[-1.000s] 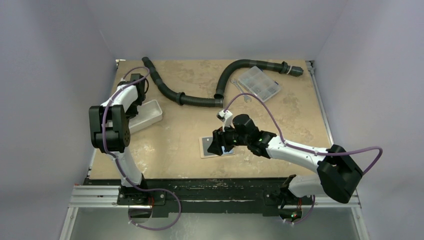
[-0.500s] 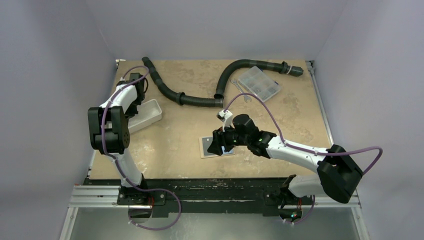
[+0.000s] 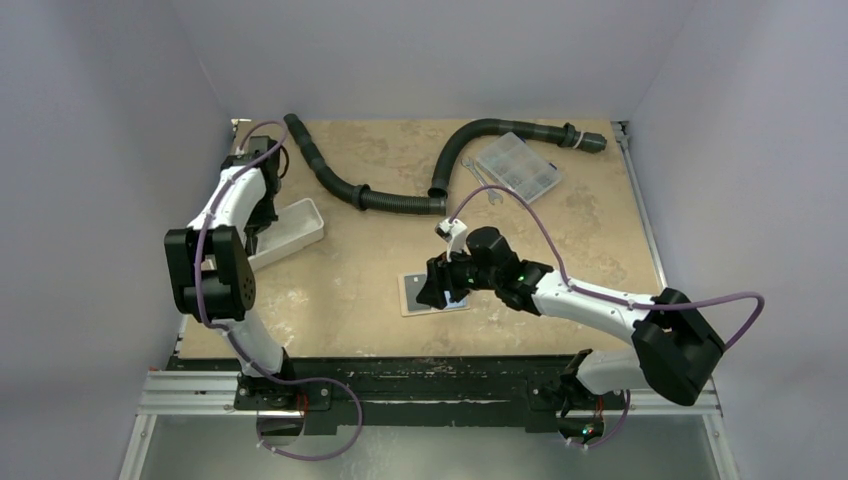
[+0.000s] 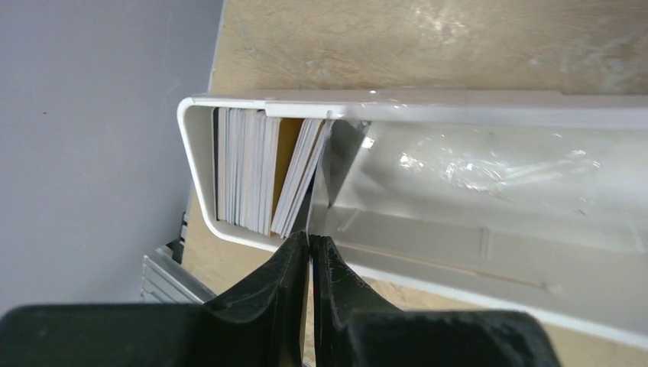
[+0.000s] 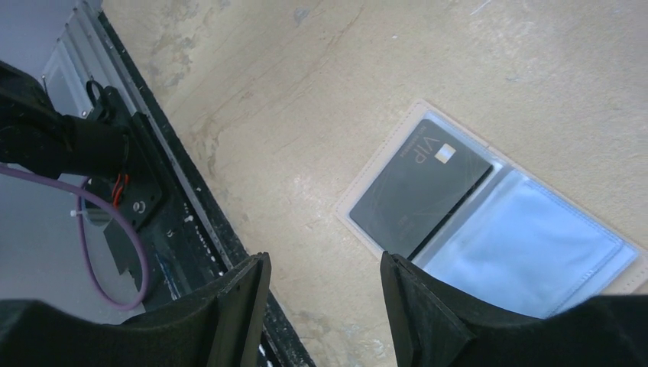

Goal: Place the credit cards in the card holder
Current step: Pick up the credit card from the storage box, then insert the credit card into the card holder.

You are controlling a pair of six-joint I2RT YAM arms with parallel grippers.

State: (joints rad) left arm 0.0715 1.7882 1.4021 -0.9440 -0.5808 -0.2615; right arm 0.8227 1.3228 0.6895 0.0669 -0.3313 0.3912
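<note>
One-card pinch at the left gripper [image 4: 309, 248]: jaws almost together on the edge of a single credit card [image 4: 321, 168], leaning off the stack of cards [image 4: 248, 172] at the end of the white tray [image 4: 474, 107]. Could slip from so thin a hold, drag a neighbour up with it, or snag on the tray wall if lifted askew. Farther off: right gripper [image 5: 321, 290] wide and holding nothing above the open card holder [image 5: 535, 245], dark VIP card [image 5: 420, 187] already pocketed. Risks shoving the holder if lowered carelessly.
</note>
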